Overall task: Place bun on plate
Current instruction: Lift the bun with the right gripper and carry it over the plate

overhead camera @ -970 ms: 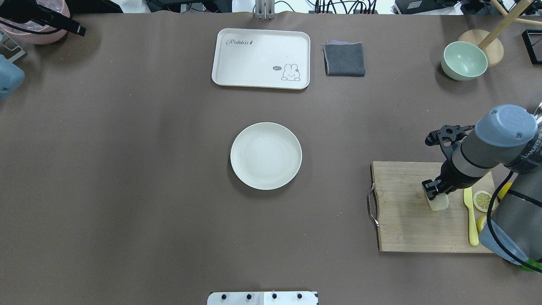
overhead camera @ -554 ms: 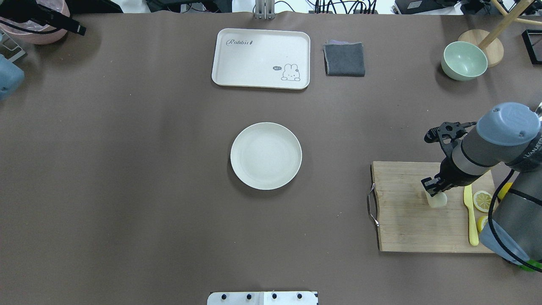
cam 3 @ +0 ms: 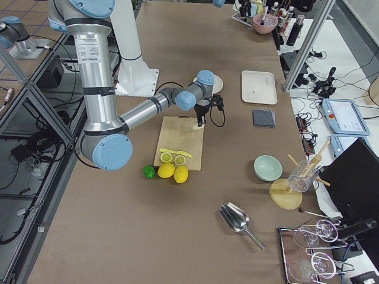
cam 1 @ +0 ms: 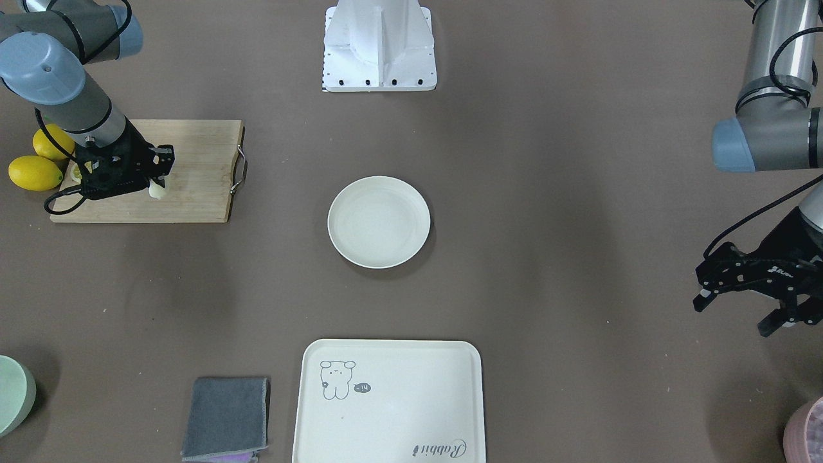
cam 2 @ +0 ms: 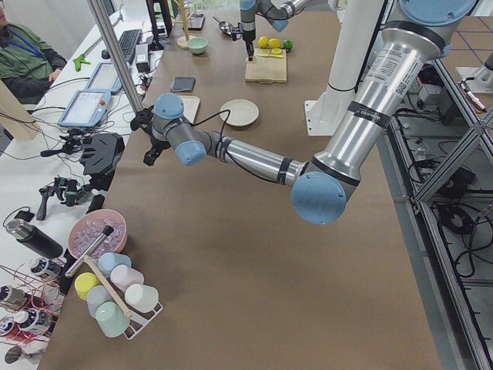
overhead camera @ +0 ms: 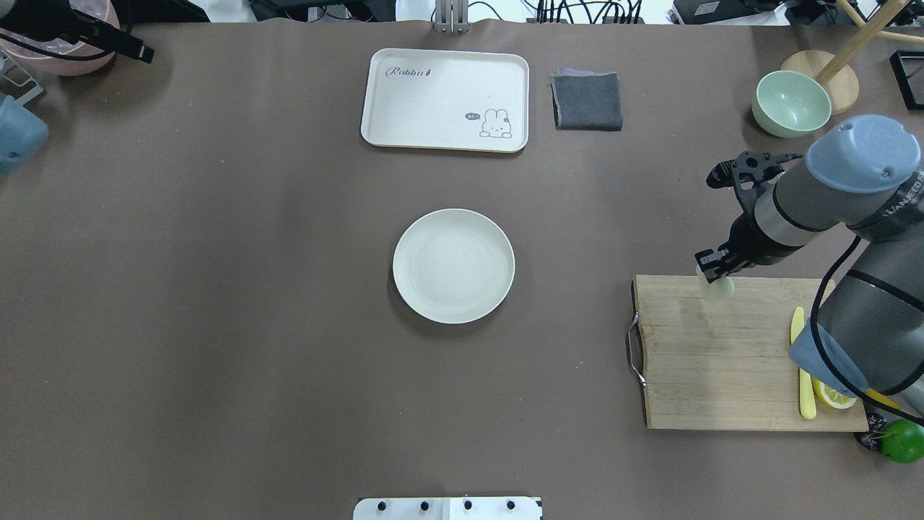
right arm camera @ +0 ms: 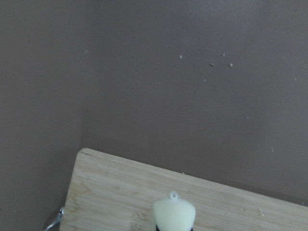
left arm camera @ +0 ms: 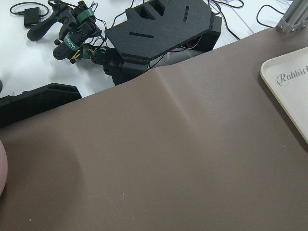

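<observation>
Over board (overhead camera: 722, 361) edge, right pincer (overhead camera: 713, 273) clamps bun (overhead camera: 716, 289) by its top; prob soft + light, so grip gently. Left pincer (cam 1: 736, 315) spread, empty.

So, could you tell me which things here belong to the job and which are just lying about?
Job: bun, right gripper holding it, plate.
Lying about: cutting board, tray, grey cloth, green bowl, lemons, yellow knife.

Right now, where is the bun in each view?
Front-facing: bun at left, over cutting board.
Overhead: bun right, at board's far edge.
Exterior left: too small to tell.
Exterior right: bun centre.
Left wrist: absent.
Right wrist: bun bottom centre.
Shared landmark: cutting board.
</observation>
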You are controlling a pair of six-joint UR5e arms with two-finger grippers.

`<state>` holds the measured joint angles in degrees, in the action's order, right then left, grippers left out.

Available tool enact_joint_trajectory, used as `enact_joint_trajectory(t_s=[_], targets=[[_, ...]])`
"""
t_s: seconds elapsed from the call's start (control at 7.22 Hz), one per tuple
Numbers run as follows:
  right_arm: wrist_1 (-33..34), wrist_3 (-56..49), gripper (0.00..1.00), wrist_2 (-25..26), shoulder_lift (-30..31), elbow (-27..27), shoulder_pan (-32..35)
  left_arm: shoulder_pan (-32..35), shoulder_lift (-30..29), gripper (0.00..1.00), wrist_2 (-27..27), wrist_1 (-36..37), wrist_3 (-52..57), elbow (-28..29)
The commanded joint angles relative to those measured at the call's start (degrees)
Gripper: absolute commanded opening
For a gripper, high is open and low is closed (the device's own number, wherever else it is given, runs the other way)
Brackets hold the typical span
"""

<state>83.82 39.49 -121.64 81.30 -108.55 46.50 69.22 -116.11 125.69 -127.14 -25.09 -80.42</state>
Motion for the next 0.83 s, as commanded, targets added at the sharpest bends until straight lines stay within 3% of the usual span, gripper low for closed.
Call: enact_joint_trajectory(t_s=[0.0,0.28,0.42,0.69], targets=[[0.0,0.0,0.0,-0.2,-6.0,2.3,3.5,-0.5,-0.8,0.97,-0.1,0.2,0.0,0.3],[0.0,0.8,0.0,-0.3,-13.9,5.2,4.4,-1.1,-2.0,0.97,-0.5,0.2,-0.5,1.1],[0.0,0.9,0.0,-0.3,-15.8,5.1,4.5,-1.1,-2.4,0.97,-3.4,0.4,-0.7,1.1],[-0.9,0.8,0.0,-0.3,-20.4,6.6,4.2,-1.2,-2.7,0.97,-3.0,-0.4,-1.0,0.2]])
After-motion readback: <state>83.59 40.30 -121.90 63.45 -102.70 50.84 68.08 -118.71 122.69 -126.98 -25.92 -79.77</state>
